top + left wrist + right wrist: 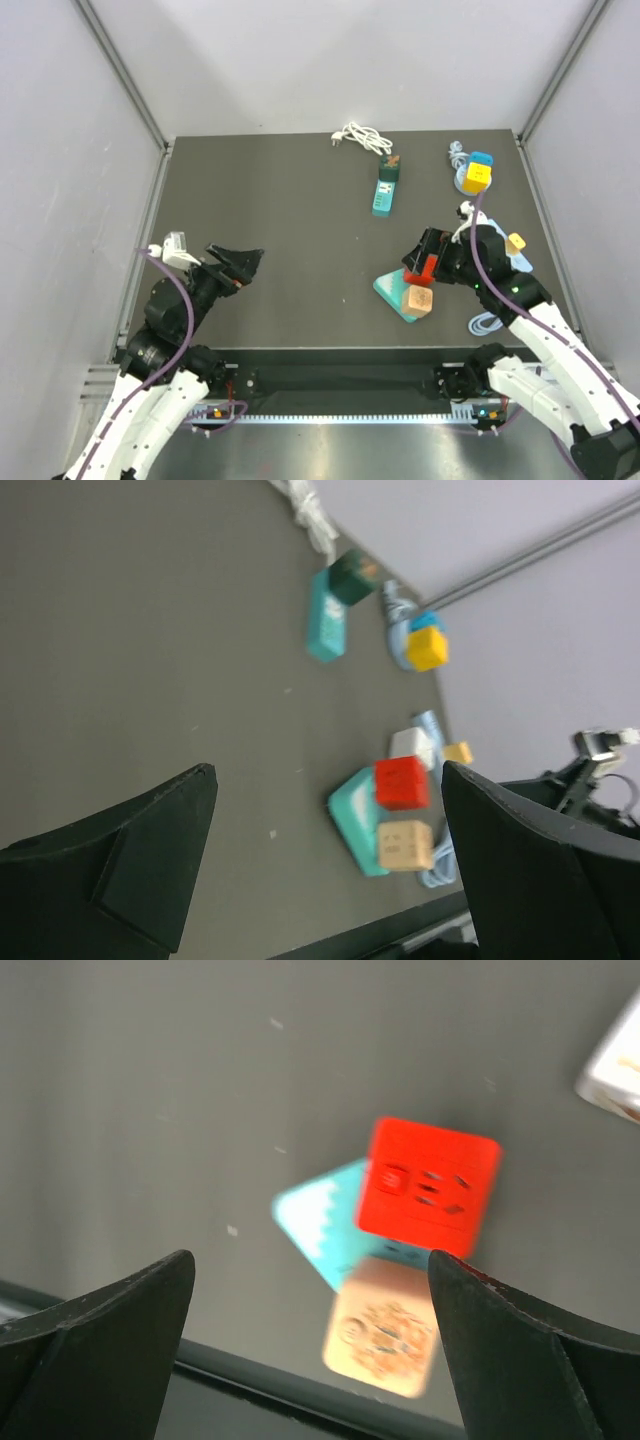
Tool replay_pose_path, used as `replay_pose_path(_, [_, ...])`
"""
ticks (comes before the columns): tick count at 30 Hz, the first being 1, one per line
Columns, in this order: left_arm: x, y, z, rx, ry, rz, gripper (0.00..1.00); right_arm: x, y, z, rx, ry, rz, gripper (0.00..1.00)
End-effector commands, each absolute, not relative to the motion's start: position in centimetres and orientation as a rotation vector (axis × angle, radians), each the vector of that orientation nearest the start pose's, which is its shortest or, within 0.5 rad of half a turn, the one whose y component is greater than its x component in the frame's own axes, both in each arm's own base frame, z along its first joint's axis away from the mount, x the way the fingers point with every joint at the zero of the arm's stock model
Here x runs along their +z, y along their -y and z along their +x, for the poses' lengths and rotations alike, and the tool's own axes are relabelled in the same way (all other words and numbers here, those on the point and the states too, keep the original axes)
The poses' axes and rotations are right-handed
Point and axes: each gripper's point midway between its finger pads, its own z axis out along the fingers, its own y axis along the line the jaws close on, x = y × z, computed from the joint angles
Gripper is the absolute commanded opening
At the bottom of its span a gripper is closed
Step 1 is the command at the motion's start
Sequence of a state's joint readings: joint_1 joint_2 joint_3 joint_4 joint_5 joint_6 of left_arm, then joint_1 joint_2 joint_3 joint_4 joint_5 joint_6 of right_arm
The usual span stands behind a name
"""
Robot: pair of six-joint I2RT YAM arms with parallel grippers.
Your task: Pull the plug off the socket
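Observation:
A teal socket block (pixel 390 289) lies at the front right with a red cube plug (pixel 419 273) and a beige cube plug (pixel 418 301) on it. My right gripper (pixel 424 252) is open and hovers just above the red plug, not touching it. In the right wrist view the red plug (pixel 430 1188), the beige plug (pixel 385 1328) and the socket block (pixel 312 1218) lie below the open gripper (pixel 310 1260). My left gripper (pixel 238 262) is open and empty at the left. The left wrist view (pixel 330 770) shows the red plug (pixel 402 782) far off.
A second teal power strip (pixel 385 188) with a dark plug (pixel 392 162) lies at the back middle, beside a white coiled cable (pixel 362 138). A yellow and blue cube (pixel 477 175) sits at the back right. A white adaptor (pixel 518 258) and a pale blue cable (pixel 486 322) lie under my right arm.

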State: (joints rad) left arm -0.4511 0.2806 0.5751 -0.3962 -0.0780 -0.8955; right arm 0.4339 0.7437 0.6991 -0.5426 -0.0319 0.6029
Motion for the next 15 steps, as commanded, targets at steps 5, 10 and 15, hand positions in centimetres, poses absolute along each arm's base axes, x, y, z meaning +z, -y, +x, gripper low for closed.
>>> replay_pose_path(5, [25.4,12.3,19.0,-0.887,-1.806,-0.317,0.98,17.2,-10.9,21.2,0.423,-2.337,0.107,1.00])
replay_pose_path(10, [25.1,15.0,19.3,-1.023,-1.801,-0.233,0.98,17.6,-9.7,20.5,0.409,-2.290,0.175,1.00])
replay_pose_path(15, [21.1,20.8,19.1,-1.308,-2.038,-0.144,0.93,16.8,-9.2,19.6,0.370,-2.365,0.178,1.00])
